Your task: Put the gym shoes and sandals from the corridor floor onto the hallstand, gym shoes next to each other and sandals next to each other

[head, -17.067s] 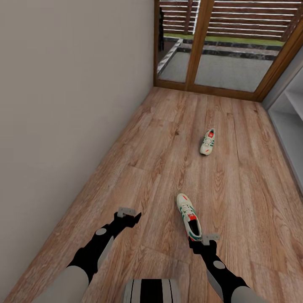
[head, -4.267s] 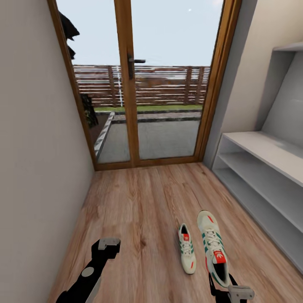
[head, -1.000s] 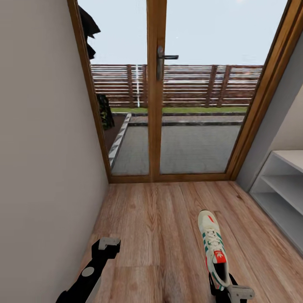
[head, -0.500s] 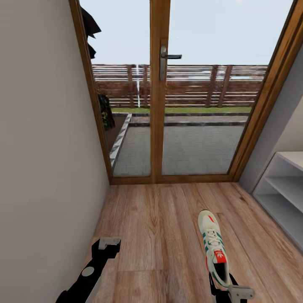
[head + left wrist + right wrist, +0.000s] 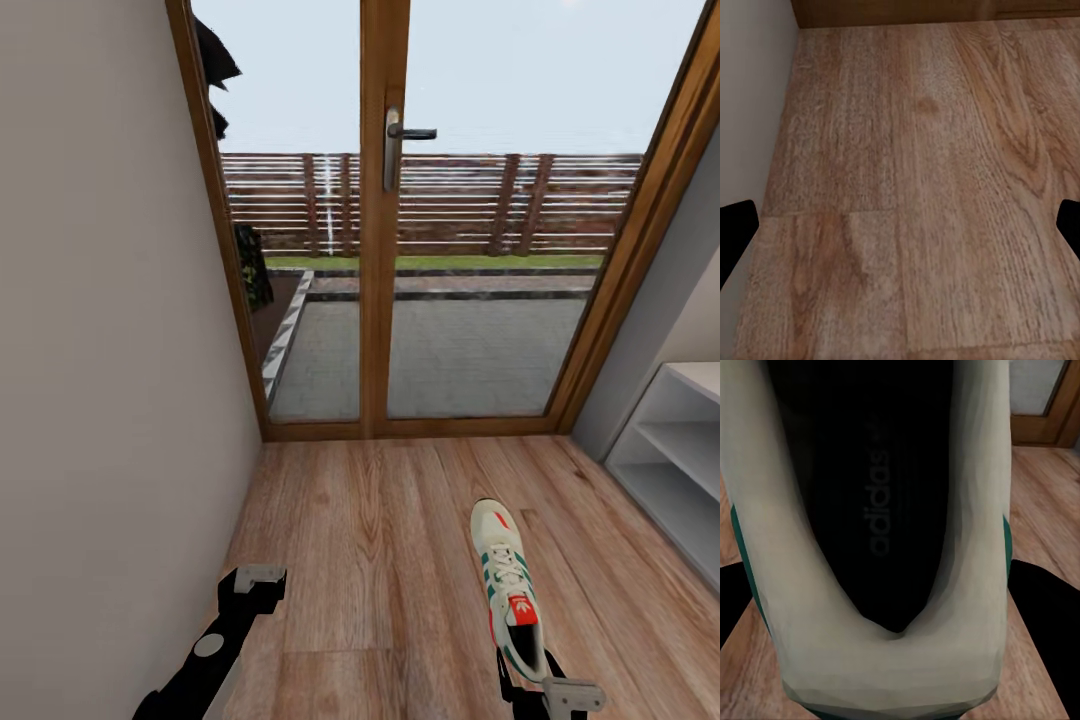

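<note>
Now right hand (image 5: 525, 683) grips gym shoe (image 5: 510, 588) (heel end).

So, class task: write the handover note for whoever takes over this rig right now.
Right gripper: shut on a gym shoe, held by the heel, toe pointing at the door.
Left gripper: open, empty, over the floor.
The rack stands to the right; what shows of its shelves is bare.
Done: one shoe picked up.
Left: rack it, then fetch the other gym shoe and both sandals.
</note>
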Robot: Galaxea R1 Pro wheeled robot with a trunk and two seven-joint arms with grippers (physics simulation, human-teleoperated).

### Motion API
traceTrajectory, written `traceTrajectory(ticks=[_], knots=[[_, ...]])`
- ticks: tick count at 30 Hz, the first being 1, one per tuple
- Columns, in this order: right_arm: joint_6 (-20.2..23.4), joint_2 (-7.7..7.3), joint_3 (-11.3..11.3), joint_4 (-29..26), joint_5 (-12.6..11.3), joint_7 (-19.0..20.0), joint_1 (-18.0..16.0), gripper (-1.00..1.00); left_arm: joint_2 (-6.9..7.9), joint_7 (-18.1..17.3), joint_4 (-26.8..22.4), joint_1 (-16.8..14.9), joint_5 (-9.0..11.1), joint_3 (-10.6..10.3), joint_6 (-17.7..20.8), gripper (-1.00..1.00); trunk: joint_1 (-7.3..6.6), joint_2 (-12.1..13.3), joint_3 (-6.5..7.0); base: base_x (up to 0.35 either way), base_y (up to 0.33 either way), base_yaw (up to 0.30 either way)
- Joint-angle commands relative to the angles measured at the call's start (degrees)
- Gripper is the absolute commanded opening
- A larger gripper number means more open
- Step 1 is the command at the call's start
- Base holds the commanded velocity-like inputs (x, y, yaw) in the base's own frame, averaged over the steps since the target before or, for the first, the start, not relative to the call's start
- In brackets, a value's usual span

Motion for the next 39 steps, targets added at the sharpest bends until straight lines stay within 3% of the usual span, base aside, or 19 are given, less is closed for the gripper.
traceTrajectory(ticks=[1, 20, 39], knots=[[-0.15, -0.02, 0.16, 0.01, -0.23, -0.02, -0.03, -1.0, 0.03, 0.38, 0.03, -0.03, 0.06, -0.24, -0.18, 1.0, -0.01, -0.02, -0.05, 0.004, 0.003, 0.0], [-0.15, -0.04, 0.18, 0.03, -0.24, -0.02, -0.03, -1.0, 0.03, 0.38, 0.03, -0.03, 0.06, -0.24, -0.13, 1.0, -0.01, -0.02, -0.05, 0.095, 0.018, 0.0], [-0.15, -0.01, 0.16, 0.02, -0.24, -0.02, -0.03, -1.0, 0.03, 0.38, -0.11, -0.03, 0.06, -0.2, -0.09, 1.0, -0.01, -0.02, -0.05, 0.305, 0.0, 0.0]])
